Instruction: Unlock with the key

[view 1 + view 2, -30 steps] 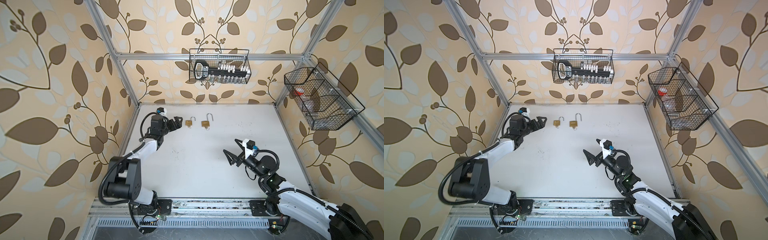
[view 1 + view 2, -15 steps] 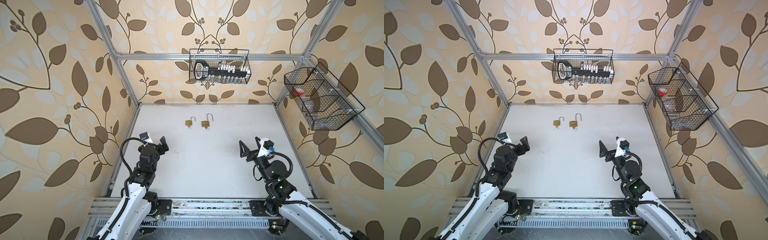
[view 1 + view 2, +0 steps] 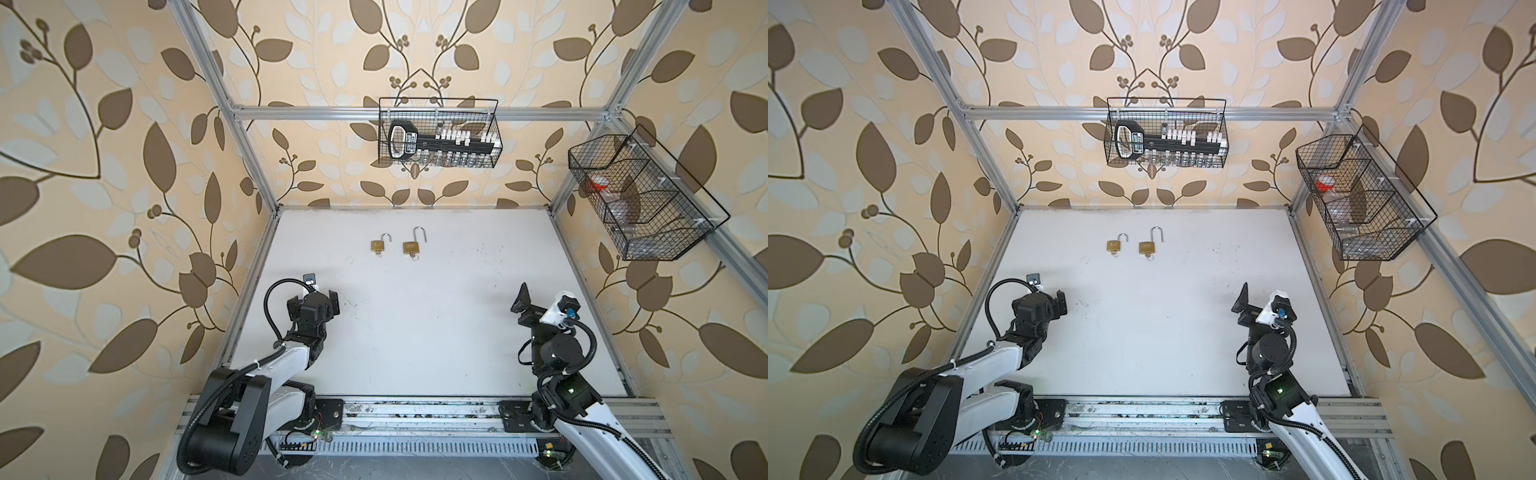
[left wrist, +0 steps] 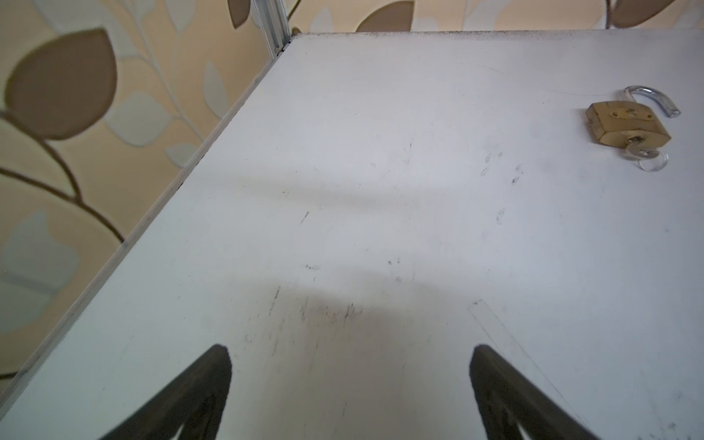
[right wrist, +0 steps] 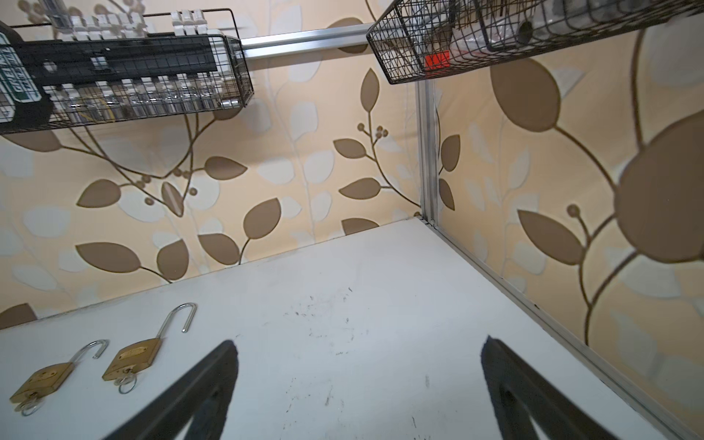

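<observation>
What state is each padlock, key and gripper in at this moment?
short-shackle padlock: lying flat, shackle open.
small key: inserted in the short-shackle padlock's keyhole.
long-shackle padlock: lying flat, shackle open.
second key: inserted in the long-shackle padlock's keyhole.
left gripper: open, holding nothing.
right gripper: open, holding nothing.

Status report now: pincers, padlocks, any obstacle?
Left pincer open, empty. Right pincer open, empty. Small padlock and large padlock on table: shackles open, keys inserted. No obstacle seen.
</observation>
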Controlling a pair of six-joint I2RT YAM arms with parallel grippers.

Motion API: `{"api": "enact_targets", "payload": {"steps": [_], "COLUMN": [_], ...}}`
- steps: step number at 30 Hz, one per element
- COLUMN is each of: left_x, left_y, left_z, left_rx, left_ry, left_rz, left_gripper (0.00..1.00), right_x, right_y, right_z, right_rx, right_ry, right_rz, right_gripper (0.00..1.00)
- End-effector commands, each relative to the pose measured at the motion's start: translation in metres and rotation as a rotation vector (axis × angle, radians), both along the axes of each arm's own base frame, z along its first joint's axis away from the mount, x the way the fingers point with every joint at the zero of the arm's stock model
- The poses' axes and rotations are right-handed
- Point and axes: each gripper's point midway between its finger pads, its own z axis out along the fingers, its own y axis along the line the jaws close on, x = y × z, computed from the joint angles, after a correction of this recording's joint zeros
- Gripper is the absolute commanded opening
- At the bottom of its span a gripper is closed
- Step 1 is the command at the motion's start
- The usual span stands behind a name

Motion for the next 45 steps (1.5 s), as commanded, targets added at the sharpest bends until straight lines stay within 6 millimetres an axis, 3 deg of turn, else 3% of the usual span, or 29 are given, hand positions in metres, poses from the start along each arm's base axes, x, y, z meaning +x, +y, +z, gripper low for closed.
{"api": "enact_targets", "payload": {"steps": [1, 3, 5, 8, 15, 24, 28, 30, 33, 39, 45], "left_x": [0.018, 0.023, 0.037, 0.033, 0.043, 0.049, 0.05, 0.05, 0.053, 0.053, 0.053], "left_y": [-0.002, 0.004, -0.006, 0.007, 0.014, 0.016, 0.017, 0.017, 0.017, 0.018, 0.018], "left_z": [0.041, 0.028, 0.011, 0.015, 0.01, 0.005, 0.004, 0.003, 0.002, 0.002, 0.002], "left_rx": [0.032, 0.03, 0.059, 0.048, 0.052, 0.017, 0.01, 0.008, -0.004, -0.008, -0.008], "left_ry": [-0.251, -0.238, -0.2, -0.21, -0.139, -0.098, -0.09, -0.087, -0.077, -0.073, -0.073], "left_rz": [-0.032, 0.006, -0.06, 0.03, 0.075, 0.059, 0.055, 0.054, 0.046, 0.046, 0.045], "left_gripper": [0.99, 0.99, 0.99, 0.99, 0.99, 0.99, 0.99, 0.99, 0.99, 0.99, 0.99], "right_x": [-0.001, 0.002, 0.008, 0.014, 0.027, 0.05, 0.076, 0.09, 0.111, 0.094, 0.101], "right_y": [-0.011, -0.011, -0.007, 0.002, -0.019, -0.001, 0.014, 0.006, 0.019, 0.023, 0.018], "right_z": [-0.011, -0.018, -0.024, -0.036, -0.059, -0.057, -0.071, -0.086, -0.097, -0.089, -0.092], "right_rx": [-0.042, -0.047, -0.056, -0.08, -0.053, -0.143, -0.211, -0.138, -0.13, -0.2, -0.179], "right_ry": [0.028, 0.024, 0.003, -0.015, 0.083, 0.112, 0.161, 0.211, 0.304, 0.243, 0.274], "right_rz": [-0.064, -0.058, -0.019, 0.061, 0.001, 0.09, 0.156, 0.195, 0.324, 0.269, 0.257], "right_gripper": [1.0, 1.0, 1.0, 1.0, 1.0, 1.0, 1.0, 1.0, 1.0, 1.0, 1.0]}}
